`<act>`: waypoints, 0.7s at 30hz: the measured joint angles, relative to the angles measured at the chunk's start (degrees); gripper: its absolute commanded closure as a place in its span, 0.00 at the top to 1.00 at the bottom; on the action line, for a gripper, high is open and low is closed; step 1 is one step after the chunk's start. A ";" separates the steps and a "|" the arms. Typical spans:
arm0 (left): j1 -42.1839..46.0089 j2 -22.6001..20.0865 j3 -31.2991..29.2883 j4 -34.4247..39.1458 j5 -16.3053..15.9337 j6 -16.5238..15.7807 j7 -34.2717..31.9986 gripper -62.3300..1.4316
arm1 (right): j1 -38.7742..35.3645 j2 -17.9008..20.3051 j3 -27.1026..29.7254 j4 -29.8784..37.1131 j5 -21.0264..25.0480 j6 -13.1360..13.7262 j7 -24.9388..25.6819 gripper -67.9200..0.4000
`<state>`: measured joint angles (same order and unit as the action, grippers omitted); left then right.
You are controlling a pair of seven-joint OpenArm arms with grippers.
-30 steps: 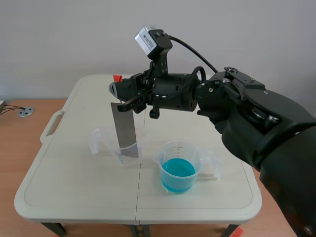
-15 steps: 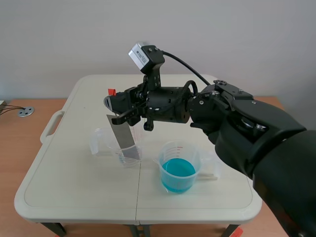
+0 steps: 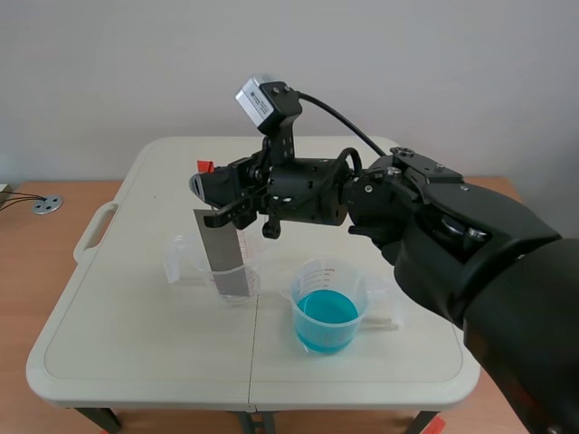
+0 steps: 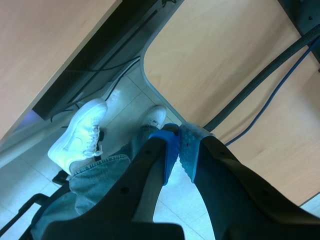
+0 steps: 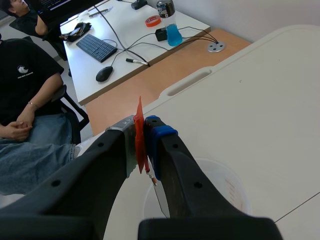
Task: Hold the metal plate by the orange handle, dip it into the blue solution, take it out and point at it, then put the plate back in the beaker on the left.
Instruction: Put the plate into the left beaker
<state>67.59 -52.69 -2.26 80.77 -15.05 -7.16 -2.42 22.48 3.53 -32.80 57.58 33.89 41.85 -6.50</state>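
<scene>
My right gripper (image 3: 210,186) reaches across to the left half of the table and is shut on the orange handle (image 3: 205,167) of the grey metal plate (image 3: 223,249). The plate hangs nearly upright, its lower end inside the empty clear beaker (image 3: 185,259) on the left. To the right stands the beaker of blue solution (image 3: 327,309). In the right wrist view the fingers (image 5: 159,134) pinch the orange handle (image 5: 139,131), with the plate (image 5: 160,198) edge-on beneath them, going down into the clear beaker (image 5: 220,186). My left gripper (image 4: 178,143) is shut on nothing, off the table.
The white folding table (image 3: 136,362) has bare surface in front of and behind both beakers. A seated person (image 5: 25,100) and a desk with a keyboard (image 5: 97,47) lie beyond the table's left end. Shoes (image 4: 80,135) and floor show under the left gripper.
The right gripper has come down and slightly left, lowering the plate deeper into the left beaker. The plate now hangs straighter than half a second ago.
</scene>
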 measured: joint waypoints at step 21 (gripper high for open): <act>0.00 0.00 0.00 0.00 0.00 0.00 0.00 0.07 | 0.02 3.32 6.16 0.00 0.00 -0.02 0.96 0.57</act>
<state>67.59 -52.69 -2.26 80.77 -15.05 -7.16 -2.42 22.50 6.85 -26.63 57.58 33.89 41.82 -5.54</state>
